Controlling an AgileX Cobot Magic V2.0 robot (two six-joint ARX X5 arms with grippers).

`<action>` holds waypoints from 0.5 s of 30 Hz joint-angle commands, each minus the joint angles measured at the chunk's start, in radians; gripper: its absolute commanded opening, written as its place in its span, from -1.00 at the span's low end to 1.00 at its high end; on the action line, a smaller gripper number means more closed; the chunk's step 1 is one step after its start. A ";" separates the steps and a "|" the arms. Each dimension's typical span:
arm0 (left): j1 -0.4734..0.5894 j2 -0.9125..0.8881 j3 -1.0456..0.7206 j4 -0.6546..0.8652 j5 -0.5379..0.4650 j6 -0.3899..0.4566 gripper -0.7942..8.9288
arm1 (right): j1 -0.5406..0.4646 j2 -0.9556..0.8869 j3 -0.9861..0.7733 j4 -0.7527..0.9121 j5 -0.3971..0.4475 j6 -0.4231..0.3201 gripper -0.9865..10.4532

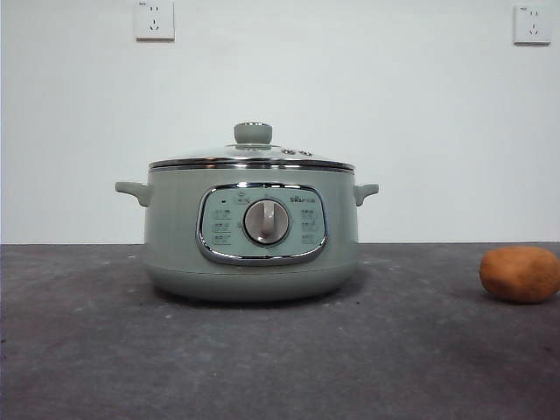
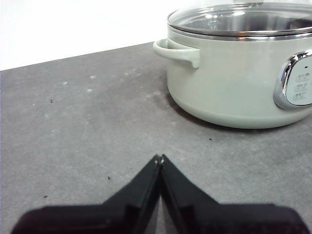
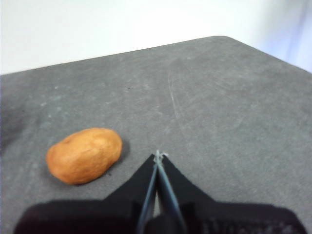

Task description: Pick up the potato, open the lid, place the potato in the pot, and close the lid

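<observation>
**Nothing touched yet: potato on the table, lid on the pot**

Behind the dark grey table point(image 1: 79, 350) stands a plain white wall with two sockets point(image 1: 154, 19) high up. The pot point(image 1: 175, 236) sits mid-table near the back edge, its dial facing the front edge, and the lid point(image 1: 262, 157) rests squarely on its rim. The potato point(image 1: 520, 274) lies well apart from the pot, out by the table's side edge.

The left tool point(image 2: 159, 158) hangs over bare table beside the pot's handle point(image 2: 179, 50), jaws pressed together and holding nothing. The right tool point(image 3: 157, 155) hangs near the potato, jaws likewise closed and empty.

The potato looks firm and fairly light, and its dull, rough skin should give good grip. Being oval, it may roll, so it is probably best taken across its short axis at the middle. The lid is glass, likely weighty and breakable. Its green knob point(image 1: 253, 133) looks like the only sensible hold, since the steel rim looks smooth and slippery.
</observation>
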 commanded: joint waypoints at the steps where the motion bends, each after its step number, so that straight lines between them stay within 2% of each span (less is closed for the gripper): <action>1: 0.002 0.000 -0.010 0.021 0.003 -0.023 -0.85 | 0.000 -0.002 -0.004 0.005 -0.006 0.069 -0.84; 4: 0.002 0.000 -0.010 0.045 -0.001 -0.072 -0.85 | 0.000 -0.002 0.018 0.005 -0.028 0.068 -0.84; 12: 0.002 0.006 0.020 0.086 -0.001 -0.129 -0.85 | 0.000 0.035 0.157 -0.041 -0.031 0.089 -0.84; 15: 0.002 0.022 0.054 0.086 -0.001 -0.153 -0.85 | 0.000 0.081 0.221 -0.040 -0.067 0.100 -0.84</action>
